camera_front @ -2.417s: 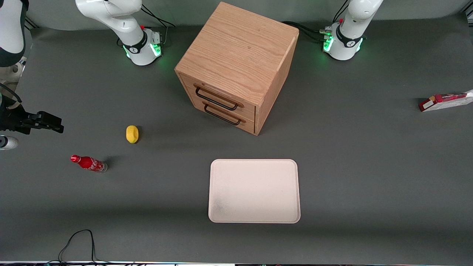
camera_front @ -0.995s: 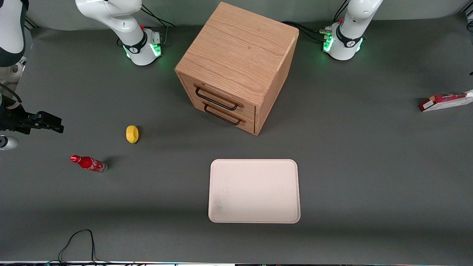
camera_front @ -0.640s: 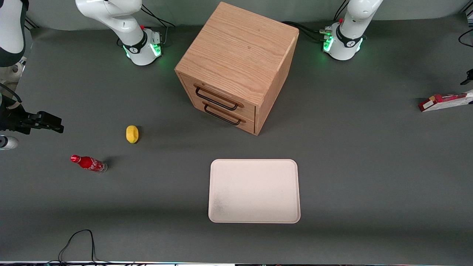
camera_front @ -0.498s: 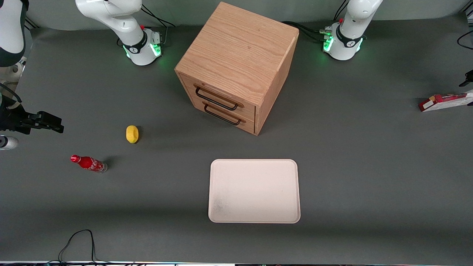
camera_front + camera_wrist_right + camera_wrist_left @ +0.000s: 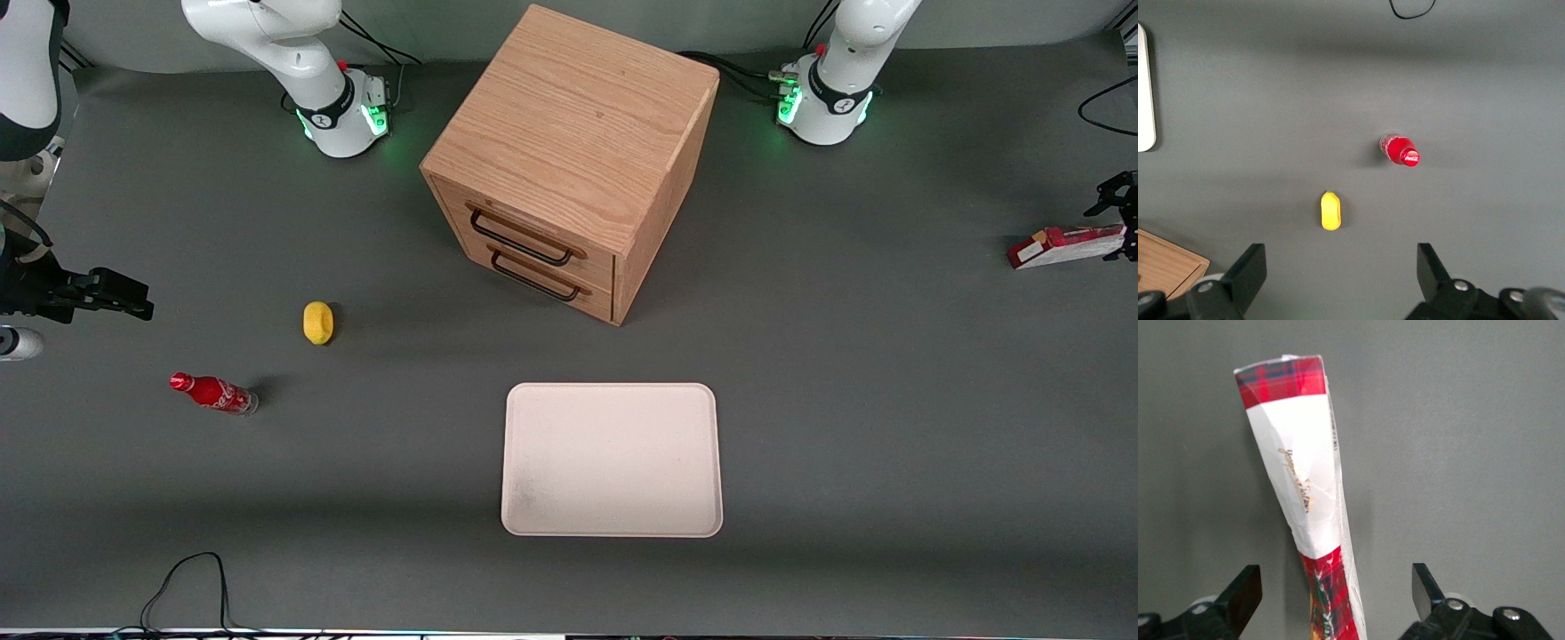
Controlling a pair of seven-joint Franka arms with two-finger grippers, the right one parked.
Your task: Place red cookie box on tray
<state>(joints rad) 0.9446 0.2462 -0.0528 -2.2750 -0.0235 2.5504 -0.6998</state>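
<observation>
A matte dark-grey table (image 5: 845, 400) spreads under both arms. The long, flat red tartan cookie box with a white end section (image 5: 1062, 246) lies toward the working arm's end, well apart from the flat cream-white rectangular tray (image 5: 613, 524). The black two-finger gripper (image 5: 1335, 590) hovers over the box, fingers spread wide to either side of it, holding nothing.

The red cookie box (image 5: 1062, 246), tartan with a white panel, lay flat at the working arm's end of the worktop (image 5: 889, 400), well apart from the bare cream tray (image 5: 612, 460). The pincer (image 5: 1335, 600) straddled it, fingers wide.
</observation>
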